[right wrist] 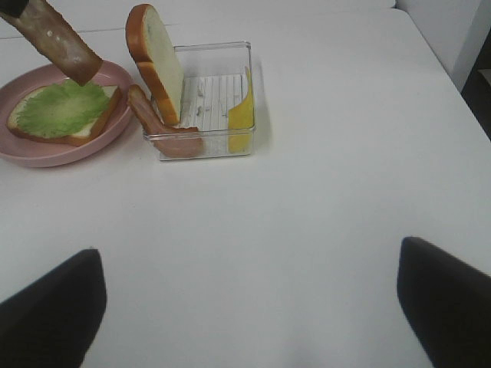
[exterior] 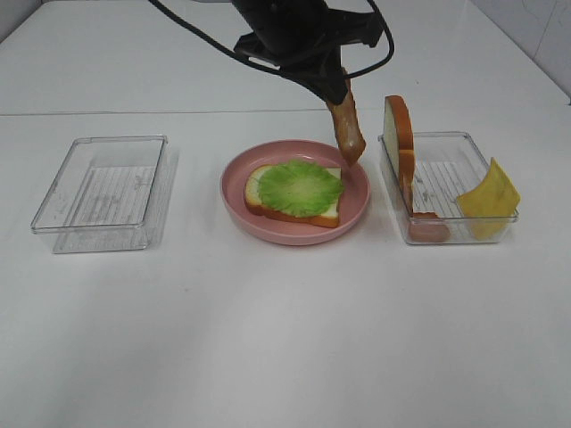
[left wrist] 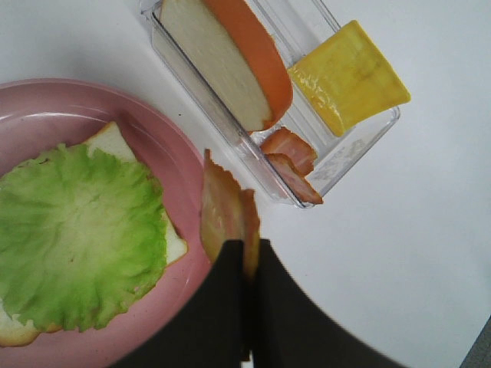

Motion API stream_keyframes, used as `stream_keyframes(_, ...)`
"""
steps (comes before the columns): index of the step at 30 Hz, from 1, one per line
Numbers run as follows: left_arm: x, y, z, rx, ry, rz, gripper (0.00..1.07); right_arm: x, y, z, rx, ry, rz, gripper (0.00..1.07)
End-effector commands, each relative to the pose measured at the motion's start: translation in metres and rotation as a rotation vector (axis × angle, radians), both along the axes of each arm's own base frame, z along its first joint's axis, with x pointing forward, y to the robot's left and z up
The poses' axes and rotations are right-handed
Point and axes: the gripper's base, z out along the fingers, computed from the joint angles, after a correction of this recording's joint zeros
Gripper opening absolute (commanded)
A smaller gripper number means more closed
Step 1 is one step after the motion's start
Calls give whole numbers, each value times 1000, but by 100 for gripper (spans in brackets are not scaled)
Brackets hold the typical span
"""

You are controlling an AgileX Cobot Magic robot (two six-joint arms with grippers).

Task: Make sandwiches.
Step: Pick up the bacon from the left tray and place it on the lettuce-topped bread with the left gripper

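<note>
The sandwich base, a bread slice topped with green lettuce, lies on the pink plate. My left gripper reaches in from the back and is shut on a brown bacon strip that hangs over the plate's right rim. In the left wrist view the gripper pinches the bacon beside the lettuce. My right gripper is open and empty, its fingers wide apart over bare table; the bacon shows far off in its view.
A clear container right of the plate holds an upright bread slice, yellow cheese and reddish slices. An empty clear container stands at the left. White table all round.
</note>
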Motion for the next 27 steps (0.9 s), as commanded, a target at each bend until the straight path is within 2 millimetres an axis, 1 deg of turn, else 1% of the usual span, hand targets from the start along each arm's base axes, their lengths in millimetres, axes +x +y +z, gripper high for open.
stream_keyframes(1,4,-7,-20,-6,31,9,0,-4,0,0,-1,-22,-1,98)
stream_keyframes(2,4,-7,-20,-6,31,9,0,-4,0,0,-1,-22,-1,98)
stream_keyframes(3,6,-9,-29,1,40,9,0,-4,0,0,-1,-22,-1,98)
stream_keyframes(4,7,-9,-35,5,46,10,0,-4,0,0,-1,-22,-1,98)
stream_keyframes(5,7,-9,-35,5,46,10,0,-4,0,0,-1,-22,-1,98)
stream_keyframes(6,8,-10,-40,1,55,12,0,-4,0,0,-1,-22,-1,98)
stream_keyframes(13,9,-12,-41,-8,52,9,0,-4,0,0,-1,-22,-1,98)
stream_keyframes(15,12,-10,-51,3,68,13,0,-4,0,0,-1,-22,-1,98)
stream_keyframes(16,12,-10,-51,3,68,13,0,-4,0,0,-1,-22,-1,98)
stream_keyframes(17,14,-9,-59,15,80,16,0,-4,0,0,-1,-22,-1,98)
stream_keyframes(18,14,-9,-59,15,80,16,0,-4,0,0,-1,-22,-1,98)
stream_keyframes(20,17,-6,-71,50,85,16,0,-4,0,0,-1,-22,-1,98)
stream_keyframes(23,17,-5,-75,73,83,13,0,-4,0,0,-1,-22,-1,98)
stream_keyframes(27,23,5,-75,162,29,36,0,-4,0,0,-1,-22,-1,98)
